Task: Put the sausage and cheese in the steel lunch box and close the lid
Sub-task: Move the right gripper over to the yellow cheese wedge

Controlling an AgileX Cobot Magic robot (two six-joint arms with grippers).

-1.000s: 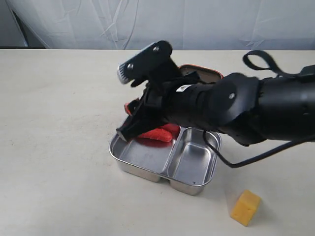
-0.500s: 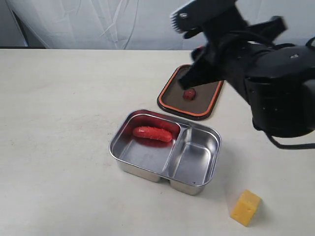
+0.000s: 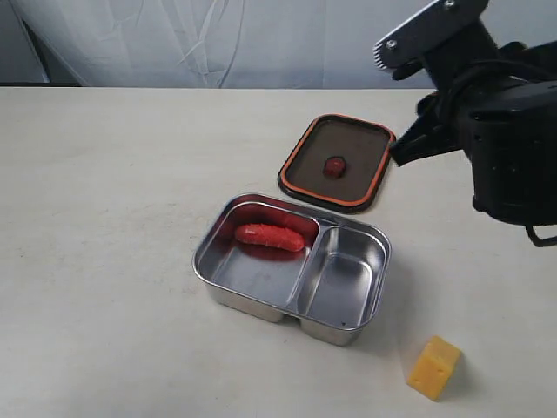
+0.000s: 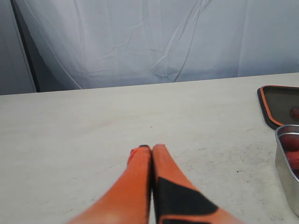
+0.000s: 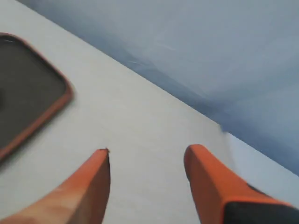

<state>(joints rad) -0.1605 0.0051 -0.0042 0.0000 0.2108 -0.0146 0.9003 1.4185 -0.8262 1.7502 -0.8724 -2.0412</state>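
Exterior view: the sausage (image 3: 269,237) lies in the larger compartment of the steel lunch box (image 3: 344,283). The lid (image 3: 337,164) rests flat on the table (image 3: 104,218) just behind the box, and the cheese (image 3: 433,367) sits off its front right corner. The right arm (image 3: 500,131) hangs high beyond the box.

Left wrist view: the left gripper (image 4: 152,148) is pinched closed and empty, well to the left of the box.

Right wrist view: the right gripper (image 5: 148,151) is spread wide and empty, with the lid close by.

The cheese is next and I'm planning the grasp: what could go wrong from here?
The cheese is a small block; it could squirt from the open right gripper. The lid lies flat on the table, apparently seal-side up, so it may be hard to grip and need flipping.
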